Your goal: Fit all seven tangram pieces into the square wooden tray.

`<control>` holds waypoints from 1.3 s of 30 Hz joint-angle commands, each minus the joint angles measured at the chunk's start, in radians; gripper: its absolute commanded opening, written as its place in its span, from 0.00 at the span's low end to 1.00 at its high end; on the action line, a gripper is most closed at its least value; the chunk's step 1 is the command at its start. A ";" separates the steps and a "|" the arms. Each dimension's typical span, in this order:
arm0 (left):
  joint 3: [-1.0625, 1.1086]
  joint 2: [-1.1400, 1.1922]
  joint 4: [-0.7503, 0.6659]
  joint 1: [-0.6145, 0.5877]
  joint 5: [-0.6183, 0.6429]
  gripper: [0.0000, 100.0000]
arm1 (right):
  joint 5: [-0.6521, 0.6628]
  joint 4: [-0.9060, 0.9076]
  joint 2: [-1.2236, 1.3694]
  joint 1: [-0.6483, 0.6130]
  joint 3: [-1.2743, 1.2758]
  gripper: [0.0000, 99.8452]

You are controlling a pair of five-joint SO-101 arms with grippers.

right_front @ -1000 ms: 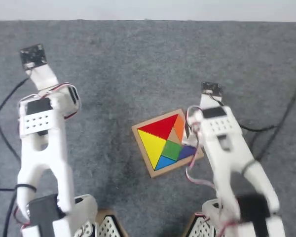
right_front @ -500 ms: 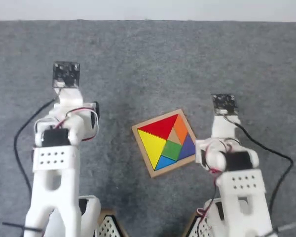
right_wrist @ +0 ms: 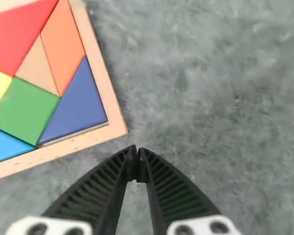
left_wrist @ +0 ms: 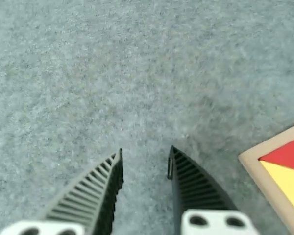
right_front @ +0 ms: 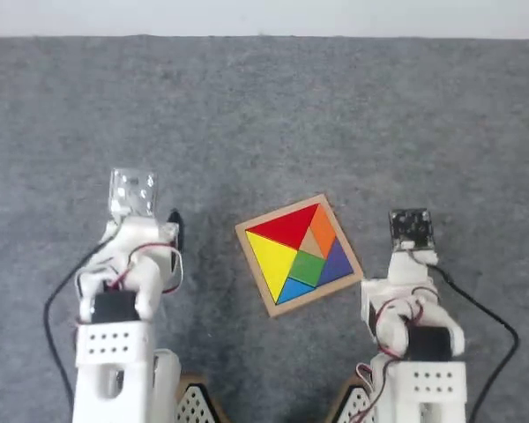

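Note:
The square wooden tray (right_front: 257, 269) lies turned at an angle in the middle of the grey mat. Inside it sit a red triangle (right_front: 286, 226), a yellow triangle (right_front: 273, 260), an orange piece (right_front: 324, 227), a tan triangle (right_front: 312, 242), a green square (right_front: 309, 267), a purple triangle (right_front: 335, 263) and a blue triangle (right_front: 293, 289), all flat. My left gripper (left_wrist: 145, 152) is open over bare mat, left of the tray's corner (left_wrist: 257, 166). My right gripper (right_wrist: 135, 150) is shut and empty, just off the tray's rim (right_wrist: 100, 136) near the purple triangle (right_wrist: 78, 110).
The left arm (right_front: 128, 264) and right arm (right_front: 410, 300) stand folded back on either side of the tray, near the front edge. Grey mat stretches open behind the tray to a pale strip at the far edge.
Both arms have drawn back toward the front edge. The right gripper has left the tray's right side, uncovering the purple triangle. The tray and pieces have stayed put.

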 commanded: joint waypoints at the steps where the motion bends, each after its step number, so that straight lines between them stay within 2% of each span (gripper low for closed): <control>1: 0.054 -0.124 -0.043 0.005 -0.017 0.15 | 0.015 0.013 -0.148 0.013 0.064 0.01; 4: 0.113 -0.178 -0.048 0.006 -0.017 0.15 | 0.015 0.050 -0.249 0.013 0.123 0.01; 8: 0.173 -0.241 -0.054 0.006 -0.017 0.15 | 0.015 0.041 -0.228 0.015 0.149 0.01; 13: 0.294 -0.307 -0.186 0.005 -0.017 0.15 | 0.015 0.048 -0.228 0.015 0.149 0.01; 19: 0.292 -0.308 -0.115 0.005 -0.017 0.15 | 0.012 0.125 -0.229 0.013 0.150 0.01; 28: 0.292 -0.310 -0.015 0.003 -0.017 0.15 | 0.014 0.127 -0.237 0.012 0.150 0.01; 39: 0.292 -0.308 -0.006 -0.002 -0.017 0.15 | 0.014 0.127 -0.237 0.012 0.150 0.01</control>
